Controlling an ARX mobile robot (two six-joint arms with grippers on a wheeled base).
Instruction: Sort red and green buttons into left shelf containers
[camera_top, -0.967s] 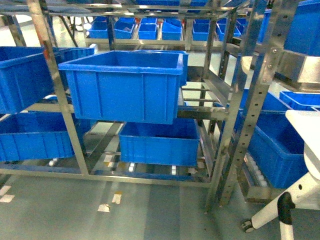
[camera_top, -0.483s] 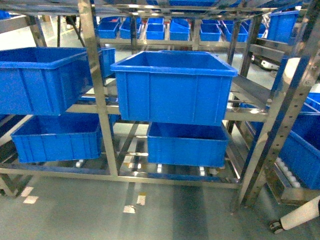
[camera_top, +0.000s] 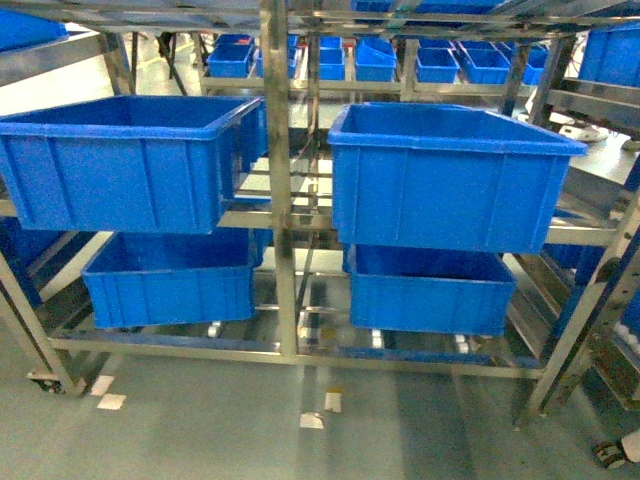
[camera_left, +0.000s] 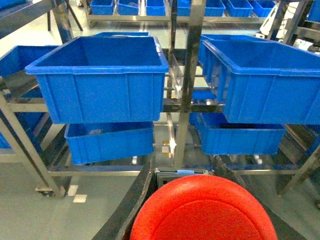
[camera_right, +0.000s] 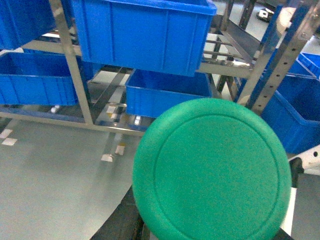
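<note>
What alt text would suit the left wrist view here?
A red button cap fills the bottom of the frame, close to the camera. Beyond it, a steel shelf rack holds two large blue tubs side by side, with two more below.

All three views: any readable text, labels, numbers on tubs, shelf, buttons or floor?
None readable.
Blue tubs: plain sides, no labels.
Red button cap and green button cap: blank.
Pale tags on the floor: too small to tell whether they carry print.

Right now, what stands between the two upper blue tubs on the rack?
In the head view a steel rack upright stands between the left upper tub and the right upper tub; behind it only bare shelf rails.
</note>
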